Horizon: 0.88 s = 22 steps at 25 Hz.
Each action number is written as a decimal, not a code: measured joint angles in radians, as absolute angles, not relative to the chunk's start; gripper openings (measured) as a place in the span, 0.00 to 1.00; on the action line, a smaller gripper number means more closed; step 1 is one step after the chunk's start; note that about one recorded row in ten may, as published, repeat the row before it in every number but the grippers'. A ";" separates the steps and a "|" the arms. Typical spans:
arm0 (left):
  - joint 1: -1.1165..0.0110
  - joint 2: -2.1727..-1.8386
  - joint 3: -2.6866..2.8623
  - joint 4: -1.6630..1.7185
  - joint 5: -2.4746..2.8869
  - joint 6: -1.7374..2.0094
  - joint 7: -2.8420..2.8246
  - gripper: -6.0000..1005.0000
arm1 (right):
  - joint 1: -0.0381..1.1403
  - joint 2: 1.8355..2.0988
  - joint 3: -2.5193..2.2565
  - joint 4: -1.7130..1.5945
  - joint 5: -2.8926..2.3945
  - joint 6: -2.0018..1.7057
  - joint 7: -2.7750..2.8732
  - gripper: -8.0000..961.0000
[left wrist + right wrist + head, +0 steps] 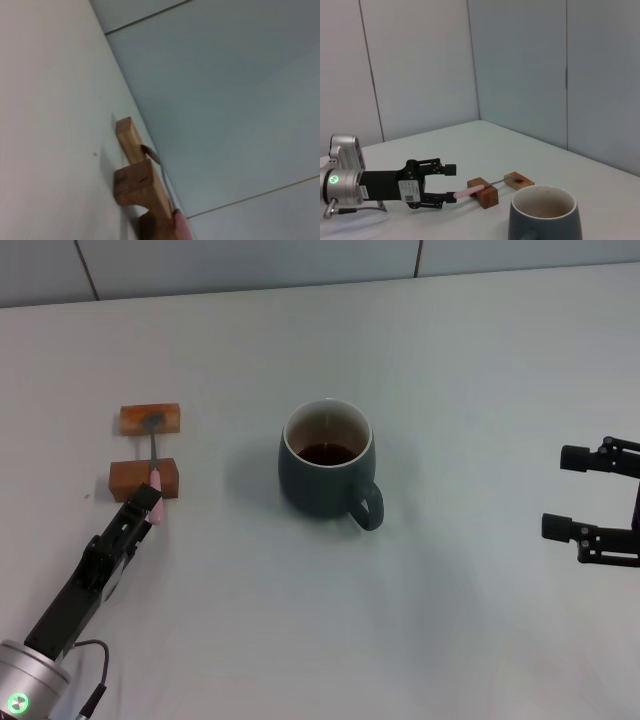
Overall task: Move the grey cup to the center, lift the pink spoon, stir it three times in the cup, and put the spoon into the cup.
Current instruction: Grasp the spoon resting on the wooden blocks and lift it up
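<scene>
The rounded ceramic grey cup [326, 476] is dark blue-grey outside, loop handle included, with a cream-white rim and inside and dark brown liquid in it. To the cup's left, two small wooden blocks [150, 419] are orange-brown, the nearer one a shade darker on its side faces. The slim pink spoon [468, 191] lying across them has a pale pink handle and a grey metal neck and bowl. The left gripper [147, 508], at the spoon's handle end, is black, on a black arm with a silver-grey wrist bearing a small green light. The right gripper [582, 494], right of the cup, is black all over. The plain table [450, 360] under the cup is pale off-white. Behind it, the wall panels [420, 60] are light grey with thin dark seams.
</scene>
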State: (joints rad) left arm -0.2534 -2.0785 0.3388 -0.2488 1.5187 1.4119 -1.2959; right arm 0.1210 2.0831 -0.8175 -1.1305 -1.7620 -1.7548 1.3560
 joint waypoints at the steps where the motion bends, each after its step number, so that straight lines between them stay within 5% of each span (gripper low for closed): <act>1: -0.253 -2.079 0.338 -0.249 1.519 1.410 -1.296 0.76 | 0.120 2.083 -0.818 -1.130 -1.763 -1.755 1.356 0.83; 22: -0.292 -2.078 0.330 -0.261 1.518 1.369 -1.378 0.75 | 0.121 2.083 -0.813 -1.138 -1.766 -1.758 1.358 0.83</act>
